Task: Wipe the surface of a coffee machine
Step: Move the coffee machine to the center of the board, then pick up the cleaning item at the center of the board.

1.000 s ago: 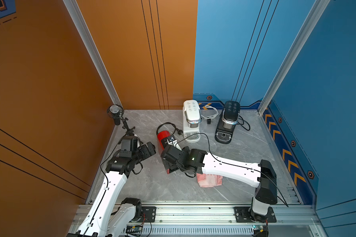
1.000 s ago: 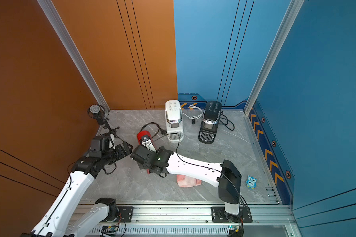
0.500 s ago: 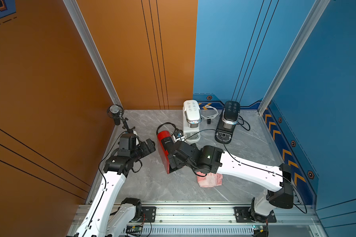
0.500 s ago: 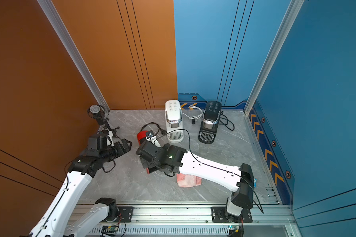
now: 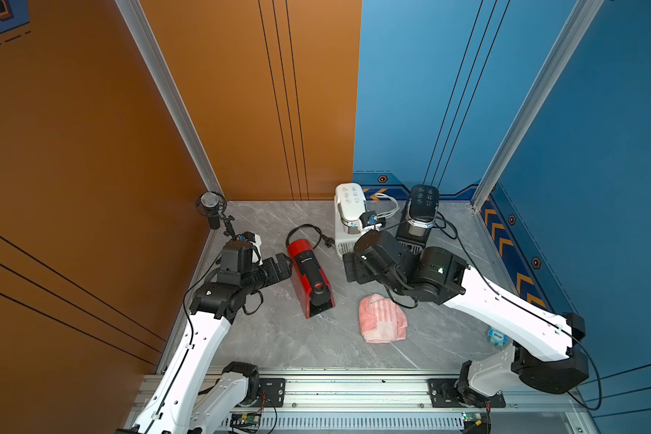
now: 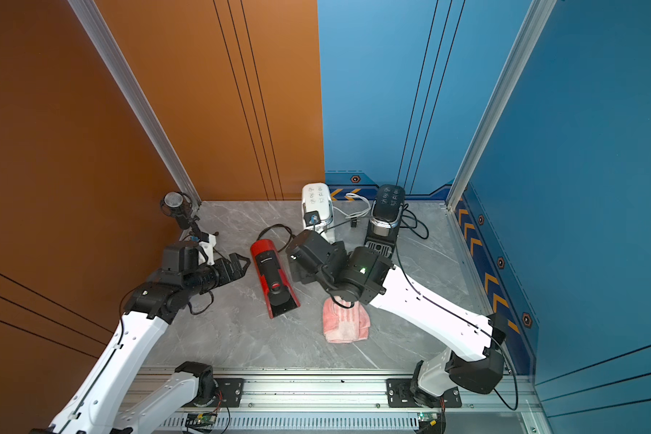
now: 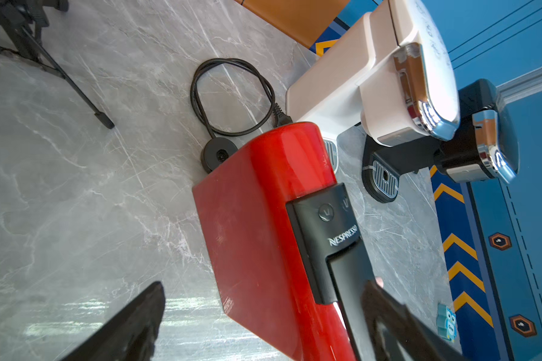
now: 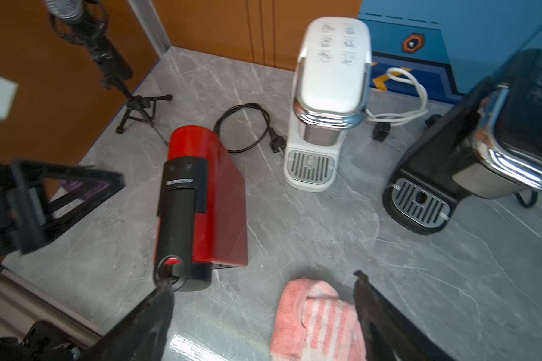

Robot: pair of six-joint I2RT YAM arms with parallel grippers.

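In both top views the pink towel lies just under your right gripper, and the red coffee machine sits between it and the left gripper. In the left wrist view the left jaws stand wide and empty, with the red machine close ahead. In the right wrist view the right jaws are wide too, holding nothing. The towel looks soft and light; pinch its raised fold. The machine looks smooth, so it may slide. Beyond them stand a white machine, a black machine and a loose cable; I think only the cable could catch.
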